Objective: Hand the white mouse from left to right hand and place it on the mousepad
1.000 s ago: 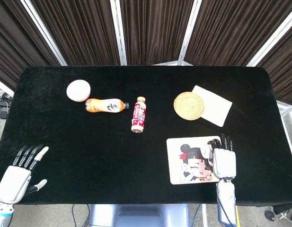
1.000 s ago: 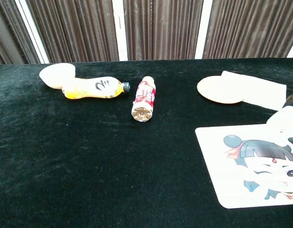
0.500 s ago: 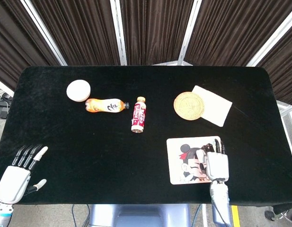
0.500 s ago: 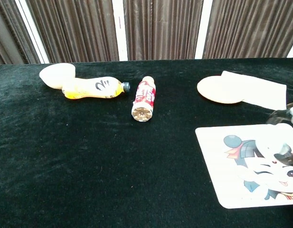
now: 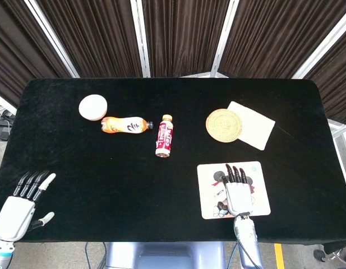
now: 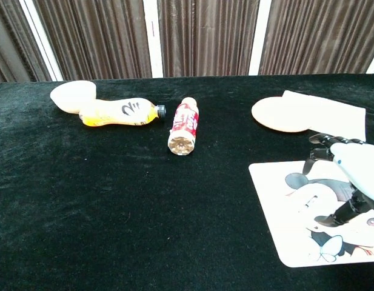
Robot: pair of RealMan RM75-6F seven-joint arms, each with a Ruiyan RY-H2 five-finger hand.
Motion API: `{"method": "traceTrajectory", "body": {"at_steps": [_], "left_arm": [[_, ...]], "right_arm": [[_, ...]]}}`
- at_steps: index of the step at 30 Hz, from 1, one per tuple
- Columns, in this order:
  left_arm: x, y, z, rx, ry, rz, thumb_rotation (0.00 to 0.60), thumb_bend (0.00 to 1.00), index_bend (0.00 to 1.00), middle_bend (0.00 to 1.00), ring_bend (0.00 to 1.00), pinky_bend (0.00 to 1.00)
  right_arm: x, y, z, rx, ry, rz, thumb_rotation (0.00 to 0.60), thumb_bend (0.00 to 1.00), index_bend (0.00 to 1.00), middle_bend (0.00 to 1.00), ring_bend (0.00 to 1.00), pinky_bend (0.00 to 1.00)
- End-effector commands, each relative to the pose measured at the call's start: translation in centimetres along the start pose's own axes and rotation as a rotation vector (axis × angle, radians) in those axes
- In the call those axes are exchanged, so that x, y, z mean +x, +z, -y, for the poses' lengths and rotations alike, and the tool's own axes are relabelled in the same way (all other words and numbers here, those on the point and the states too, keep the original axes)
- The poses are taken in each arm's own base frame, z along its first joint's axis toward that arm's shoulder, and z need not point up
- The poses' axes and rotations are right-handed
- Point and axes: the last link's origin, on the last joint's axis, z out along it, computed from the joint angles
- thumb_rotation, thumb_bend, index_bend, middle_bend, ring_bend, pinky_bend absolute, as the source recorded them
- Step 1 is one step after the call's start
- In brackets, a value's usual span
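- Head view, right hand [image 5: 237, 193]: it hovered palm-down over the mousepad [image 5: 261, 195], its dark fingers [image 5: 233, 172] fanned toward the far edge. This posture suited lowering an object flat onto the printed surface.
- Chest view, same right hand [image 6: 359, 170]: the fingers arched over a pale rounded form directly beneath the palm, judged to be the white mouse [image 6: 320, 199], which lay on or just above the mousepad [image 6: 283, 239].
- Grip state, right: the thumb sat low beside the mouse and the fingers curved over its top. Whether they clamped it or merely cupped it could not be told from either view.
- Left hand [image 5: 18, 212]: it was held off the near table corner, well apart from the right hand, with fingers spread and nothing in them (consistent with the hand-over being complete).
- Task stage, as a judgement: the mouse was at its destination, so what remained was letting go and lifting away without dragging it.
- Bystanders: a red bottle [image 5: 164, 136] and an orange bottle [image 5: 124, 125] lay on their sides well beyond the right hand. A woven coaster [image 5: 224, 124] lay on a white sheet [image 5: 257, 128] just past the pad's far edge, and none obstructed the placement.
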Motion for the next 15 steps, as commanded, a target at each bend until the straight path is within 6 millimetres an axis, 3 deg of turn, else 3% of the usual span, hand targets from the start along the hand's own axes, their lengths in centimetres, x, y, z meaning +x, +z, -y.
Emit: {"method": "traceTrajectory", "body": {"at_steps": [1, 11, 15], "left_arm": [[0.0, 0.0, 0.0, -0.001, 0.0, 0.002, 0.6, 0.09, 0.0, 0.0, 0.0, 0.0], [0.0, 0.0, -0.2, -0.007, -0.003, 0.004, 0.6, 0.09, 0.0, 0.0, 0.0, 0.0], [0.0, 0.1, -0.1, -0.002, -0.005, 0.002, 0.6, 0.09, 0.0, 0.0, 0.0, 0.0]], "right_arm": [[0.1, 0.1, -0.3, -0.006, -0.006, 0.006, 0.6, 0.12, 0.32, 0.02, 0.0, 0.0], [0.0, 0.3, -1.8, -0.032, -0.056, 0.033, 0.6, 0.12, 0.29, 0.01, 0.0, 0.0], [-0.1, 0.3, -2.2, -0.039, -0.064, 0.065, 0.6, 0.11, 0.22, 0.0, 0.0, 0.0]]}}
